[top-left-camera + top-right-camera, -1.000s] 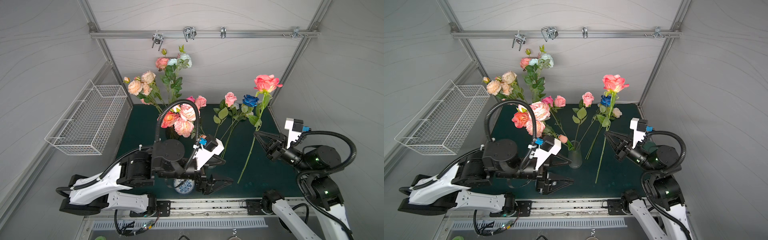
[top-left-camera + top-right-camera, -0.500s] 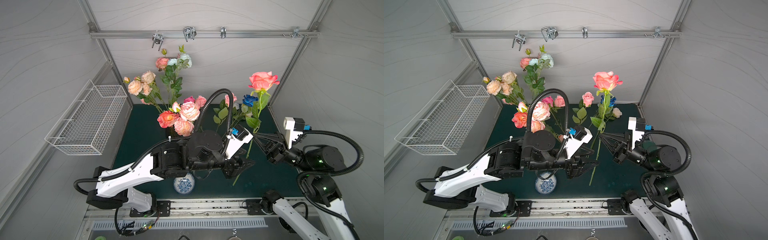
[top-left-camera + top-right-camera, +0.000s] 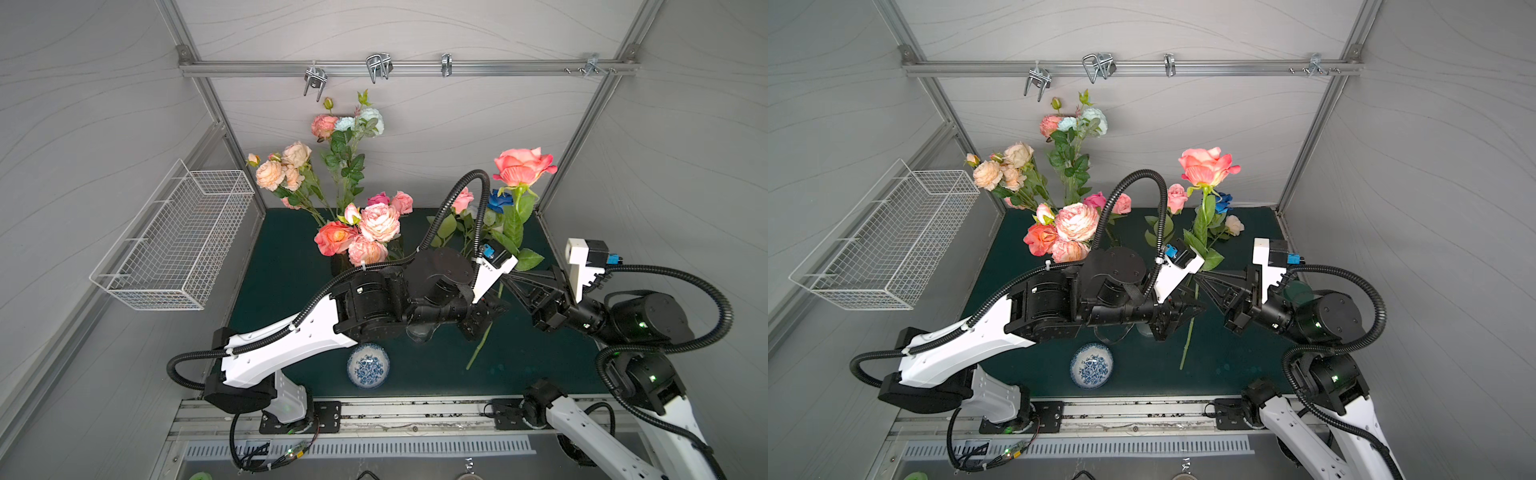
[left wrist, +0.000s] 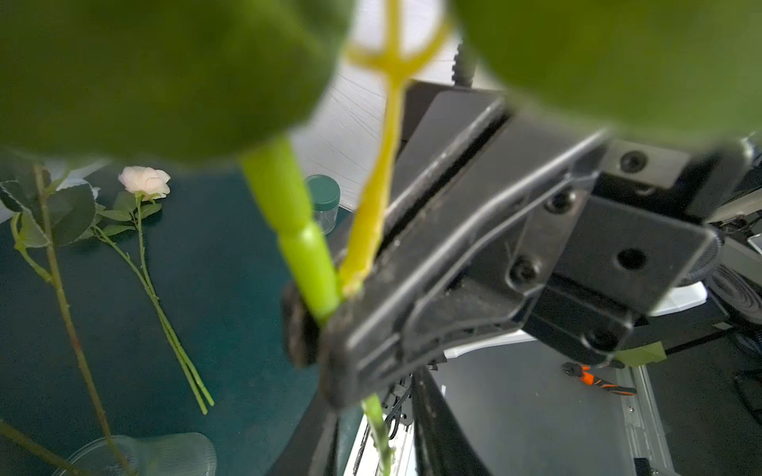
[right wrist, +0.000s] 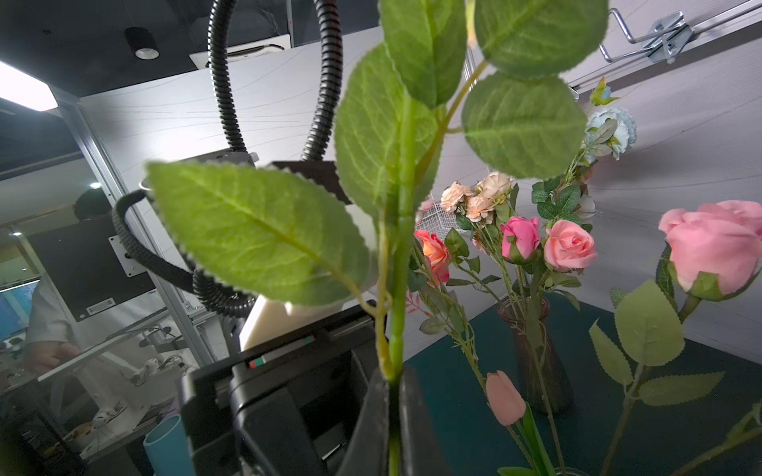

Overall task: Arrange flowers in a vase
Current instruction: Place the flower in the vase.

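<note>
Handover looks to be the step in hand. In both top views the right end effector (image 3: pixel 508 281) is clenched on the stem (image 3: pixel 478 351) of a coral rose (image 3: pixel 521 166), holding it upright over the surface (image 3: pixel 291 249), cut end hanging free. The left end effector (image 3: pixel 484 326) sits lower on that stem, jaws either side of it; whether they pinch it I cannot tell.

In the left wrist view the right end effector (image 4: pixel 325 329) grips the stem (image 4: pixel 297 230), which runs on down between two dark shapes (image 4: pixel 437 432), probably the left's own tips, too blurred to judge contact. A white rose (image 4: pixel 144 181) lies on the surface; a glass vase (image 4: pixel 165 457) stands near it.

In the right wrist view the stem (image 5: pixel 398 288) rises from the clamped jaws, leaves (image 5: pixel 264 230) close to the lens; a dark vase (image 5: pixel 536 371) beyond already holds flowers (image 5: pixel 569 245).

Next, I judge, the left must close firmly before the right lets go, then lower the cut end into one of the vases.
</note>
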Controlling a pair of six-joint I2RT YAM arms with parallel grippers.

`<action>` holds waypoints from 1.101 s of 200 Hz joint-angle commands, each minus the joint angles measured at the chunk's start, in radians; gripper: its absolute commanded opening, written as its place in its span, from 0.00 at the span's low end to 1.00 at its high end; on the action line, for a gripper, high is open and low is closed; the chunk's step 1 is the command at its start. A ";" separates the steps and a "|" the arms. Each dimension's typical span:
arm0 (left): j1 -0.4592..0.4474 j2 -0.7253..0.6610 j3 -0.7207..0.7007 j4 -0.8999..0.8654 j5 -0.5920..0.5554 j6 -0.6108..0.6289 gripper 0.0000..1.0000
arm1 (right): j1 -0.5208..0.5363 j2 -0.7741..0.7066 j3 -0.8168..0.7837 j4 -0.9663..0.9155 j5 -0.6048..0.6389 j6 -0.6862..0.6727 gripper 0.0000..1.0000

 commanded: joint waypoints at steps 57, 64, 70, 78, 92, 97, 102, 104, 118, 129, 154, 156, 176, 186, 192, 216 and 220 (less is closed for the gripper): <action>-0.002 -0.003 0.047 0.053 -0.122 0.055 0.00 | 0.009 -0.047 -0.004 -0.099 0.067 -0.079 0.28; -0.002 -0.003 0.038 0.065 -0.148 0.062 0.00 | 0.008 -0.061 -0.008 -0.119 0.098 -0.090 0.44; -0.002 -0.004 0.028 0.079 -0.172 0.069 0.00 | 0.008 -0.076 -0.014 -0.137 0.130 -0.100 0.52; -0.003 -0.010 0.010 0.100 -0.205 0.076 0.00 | 0.009 -0.104 -0.021 -0.158 0.178 -0.114 0.57; -0.002 -0.033 -0.035 0.165 -0.269 0.103 0.00 | 0.009 -0.148 -0.028 -0.200 0.254 -0.144 0.62; -0.002 -0.043 -0.053 0.193 -0.293 0.110 0.00 | 0.008 -0.165 -0.030 -0.214 0.277 -0.154 0.62; -0.002 -0.051 -0.070 0.219 -0.318 0.122 0.00 | 0.008 -0.181 -0.031 -0.225 0.299 -0.161 0.63; -0.002 -0.055 -0.085 0.233 -0.327 0.126 0.00 | 0.009 -0.186 -0.031 -0.229 0.306 -0.165 0.63; -0.002 -0.072 -0.126 0.306 -0.400 0.166 0.00 | 0.009 -0.223 -0.028 -0.258 0.340 -0.189 0.63; -0.002 -0.079 -0.151 0.371 -0.459 0.206 0.00 | 0.009 -0.243 -0.025 -0.272 0.357 -0.201 0.63; 0.000 -0.080 -0.179 0.488 -0.551 0.299 0.00 | 0.009 -0.264 -0.007 -0.297 0.355 -0.218 0.63; -0.001 -0.078 -0.177 0.492 -0.554 0.303 0.00 | 0.009 -0.264 -0.005 -0.301 0.355 -0.221 0.63; 0.000 -0.066 -0.135 0.498 -0.575 0.331 0.00 | 0.009 -0.268 0.005 -0.316 0.356 -0.232 0.63; 0.007 -0.065 -0.115 0.489 -0.585 0.332 0.00 | 0.009 -0.272 0.008 -0.323 0.356 -0.236 0.63; 0.017 -0.068 -0.109 0.479 -0.585 0.325 0.00 | 0.008 -0.274 0.010 -0.326 0.356 -0.238 0.63; 0.076 -0.083 -0.113 0.433 -0.566 0.255 0.00 | 0.008 -0.280 0.017 -0.337 0.354 -0.247 0.63; 0.083 -0.088 -0.121 0.433 -0.564 0.247 0.00 | 0.007 -0.280 0.018 -0.339 0.353 -0.250 0.63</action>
